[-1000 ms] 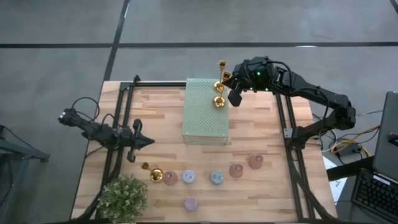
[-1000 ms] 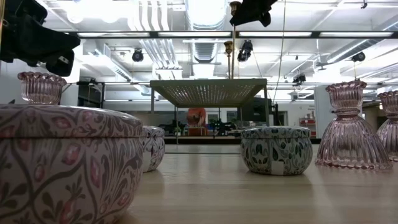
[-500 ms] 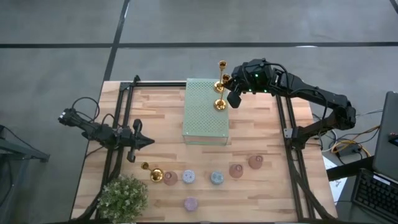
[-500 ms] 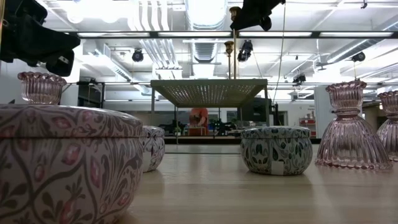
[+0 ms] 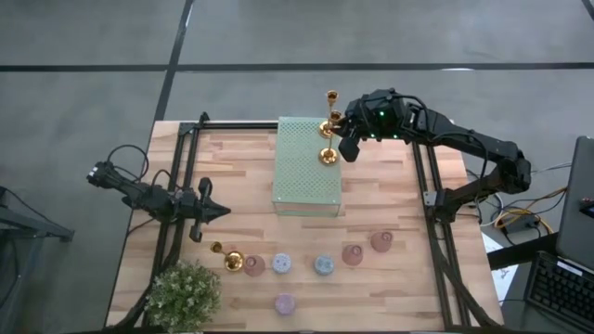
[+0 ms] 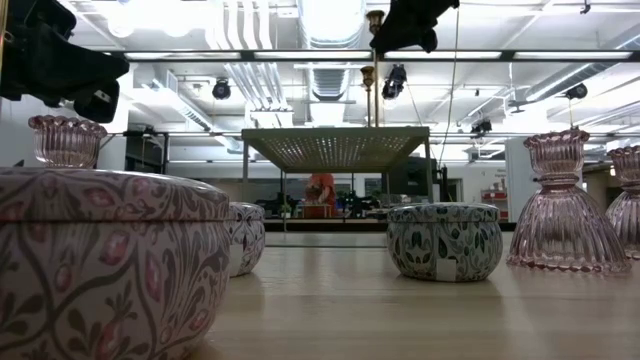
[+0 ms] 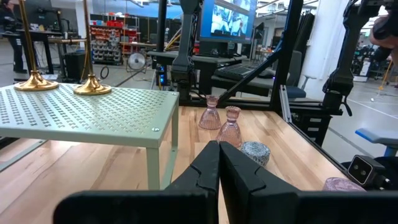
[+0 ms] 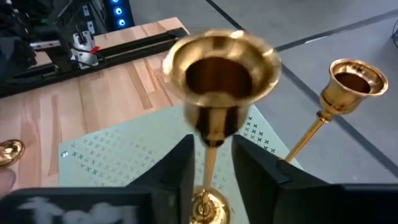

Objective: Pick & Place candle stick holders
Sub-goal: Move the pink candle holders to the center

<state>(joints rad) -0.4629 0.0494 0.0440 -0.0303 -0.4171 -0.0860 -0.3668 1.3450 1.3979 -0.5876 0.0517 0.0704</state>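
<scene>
**A:** Where is the right gripper (image 5: 345, 139)?

**B:** Over the far right corner of the pale green perforated block (image 5: 307, 167), right at a gold candle stick holder (image 8: 214, 93). In the right wrist view that holder's stem runs up between the two dark fingers (image 8: 174, 165), its cup above them and its round base down on the block.

**A:** Is it clamped?

**B:** No. There's a narrow gap on each side of the stem, so the jaws are parted and the holder stands on its own.

**A:** Any other holders nearby?

**B:** A second gold holder (image 5: 331, 109) stands just beyond it on the same far edge of the block, close but apart. A third gold one (image 5: 225, 257) stands on the near side of the table (image 5: 241, 176), beside the potted plant (image 5: 183, 292).

**A:** And the squat ones?

**B:** They sit in a loose row along the near side (image 5: 323, 265), well away from the right gripper.

**A:** The left gripper (image 5: 223, 211)?

**B:** It waits over the left part of the table, fingers pressed together on nothing.
</scene>
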